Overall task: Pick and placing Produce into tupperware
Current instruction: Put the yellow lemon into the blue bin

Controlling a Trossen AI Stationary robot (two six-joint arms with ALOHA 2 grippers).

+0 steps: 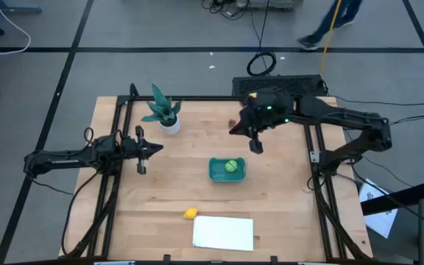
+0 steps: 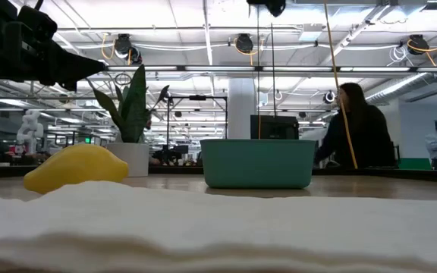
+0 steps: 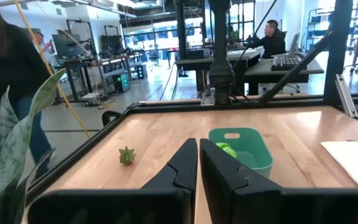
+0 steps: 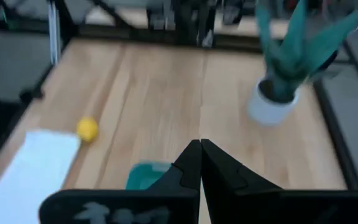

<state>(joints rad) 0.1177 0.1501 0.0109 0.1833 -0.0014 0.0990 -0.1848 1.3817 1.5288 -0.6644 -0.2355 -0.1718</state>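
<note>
The teal tupperware (image 1: 213, 171) stands mid-table with the light green ball (image 1: 230, 166) lying inside it; the left wrist view shows the tupperware (image 3: 263, 158) and the ball (image 3: 225, 149) too. The yellow lemon-like piece (image 1: 190, 213) rests on the wood near the front edge. A tiny spiky piece (image 3: 127, 155) sits on the table toward the far side. My right gripper (image 1: 257, 146) hangs shut and empty, high above the table, beyond the tupperware's far right corner. My left gripper (image 1: 141, 151) waits shut and level at the table's left.
A flat white sheet (image 1: 223, 232) lies at the front edge beside the lemon. A potted green plant (image 1: 164, 114) stands at the far left. Bare wood lies between the tupperware and the left arm. A person (image 2: 355, 125) is in the room behind the table.
</note>
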